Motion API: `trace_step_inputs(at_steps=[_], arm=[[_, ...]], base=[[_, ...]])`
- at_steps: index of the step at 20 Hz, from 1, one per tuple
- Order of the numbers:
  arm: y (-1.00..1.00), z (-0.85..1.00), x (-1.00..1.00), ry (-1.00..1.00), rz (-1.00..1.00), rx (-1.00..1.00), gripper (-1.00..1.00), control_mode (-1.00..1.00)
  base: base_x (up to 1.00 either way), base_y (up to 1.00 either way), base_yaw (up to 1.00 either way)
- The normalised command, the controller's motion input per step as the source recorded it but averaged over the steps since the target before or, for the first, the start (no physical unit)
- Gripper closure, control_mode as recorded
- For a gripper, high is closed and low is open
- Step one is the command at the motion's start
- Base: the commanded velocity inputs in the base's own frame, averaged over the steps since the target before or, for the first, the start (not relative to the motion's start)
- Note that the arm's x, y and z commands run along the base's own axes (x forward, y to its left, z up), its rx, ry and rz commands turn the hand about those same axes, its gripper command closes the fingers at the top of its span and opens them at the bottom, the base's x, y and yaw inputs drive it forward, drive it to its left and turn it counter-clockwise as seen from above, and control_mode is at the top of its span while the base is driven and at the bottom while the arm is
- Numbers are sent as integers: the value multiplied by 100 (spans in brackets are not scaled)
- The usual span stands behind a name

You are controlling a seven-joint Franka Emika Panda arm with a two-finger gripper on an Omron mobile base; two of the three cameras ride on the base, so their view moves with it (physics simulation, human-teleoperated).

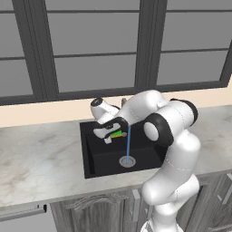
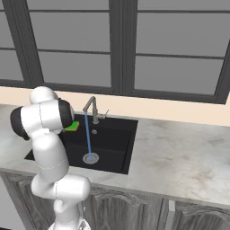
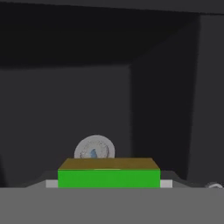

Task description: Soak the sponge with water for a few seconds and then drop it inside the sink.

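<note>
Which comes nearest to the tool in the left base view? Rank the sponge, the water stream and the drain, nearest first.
1. sponge: held in the tool, above the sink.
2. water stream: just right of the sponge.
3. drain: on the basin floor, below and right.

We see a big white arm (image 1: 174, 172) made of round, smooth, fat tubes stacked one on another. Between the white parts there are dark rings, like black bands at the bends. One bend (image 1: 156, 129) has a thick black ring with a white round cap in the middle. In the right base view the arm (image 2: 49, 148) looks like white balls and tubes joined together, with a black band near its top. Thin grey lines run around some of the white parts. At the end sits the hand (image 1: 108, 134), white with black parts. It has a round white end with a dark cap.
</note>
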Motion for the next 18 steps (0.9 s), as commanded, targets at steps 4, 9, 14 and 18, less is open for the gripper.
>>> trace_step_inputs(at_steps=[4,9,14,18], arm=[[5,0,-7,-10,-26,0,100,-100],[6,0,-2,-11,-31,4,100,-100],[8,1,-1,-17,-31,11,100,-100],[7,4,-5,-22,-29,12,100,-100]], base=[[0,0,0],[0,0,0],[0,0,0],[0,0,0]])
